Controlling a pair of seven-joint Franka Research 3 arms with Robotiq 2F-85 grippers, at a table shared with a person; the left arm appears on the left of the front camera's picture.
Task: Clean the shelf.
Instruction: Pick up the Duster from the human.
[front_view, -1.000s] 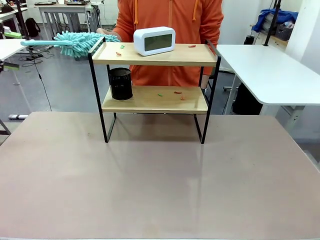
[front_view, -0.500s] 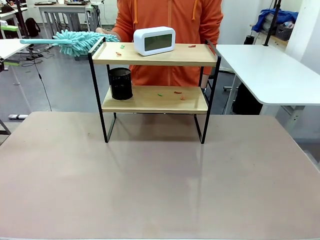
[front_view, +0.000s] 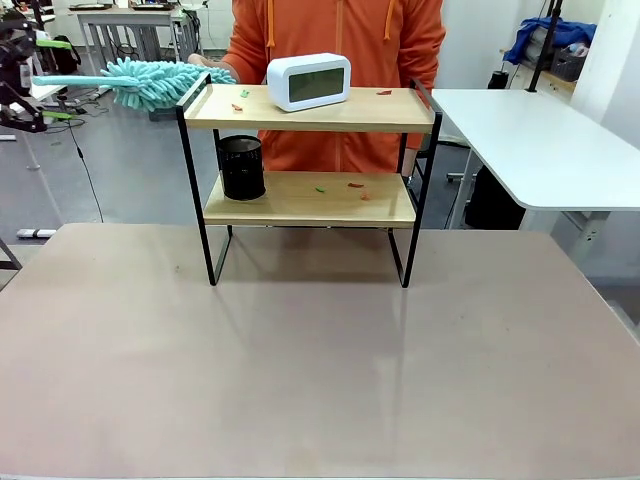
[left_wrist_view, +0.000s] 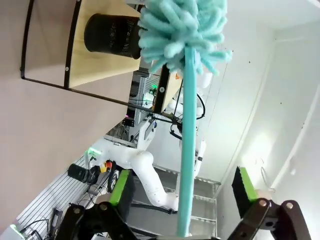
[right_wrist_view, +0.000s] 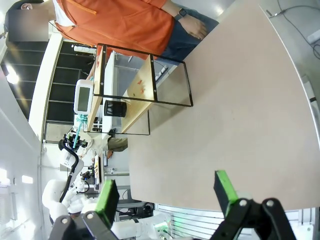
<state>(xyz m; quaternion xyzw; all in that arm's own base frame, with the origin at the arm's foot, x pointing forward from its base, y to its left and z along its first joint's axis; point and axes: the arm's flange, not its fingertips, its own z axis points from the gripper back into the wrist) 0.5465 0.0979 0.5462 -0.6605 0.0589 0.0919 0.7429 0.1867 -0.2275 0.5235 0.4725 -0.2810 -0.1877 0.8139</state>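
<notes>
The left gripper (front_view: 45, 80), jaws spread either side of the handle, flanks a fluffy turquoise microfibre duster (front_view: 160, 82) whose head reaches the left end of the two-tier wood-and-black-metal shelf (front_view: 320, 122), standing mid-table toward the far edge. The shelf bears a black mesh cup (front_view: 241, 167), a white digital clock (front_view: 309, 81) with its display unreadable, and coloured scraps (front_view: 355, 186). The right gripper (right_wrist_view: 166, 195) hangs over the table, jaws spread.

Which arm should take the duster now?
Left. The left gripper is open around the handle of the duster, whose head sits at the shelf top board. The right gripper, also open, is far across the table from it.
</notes>
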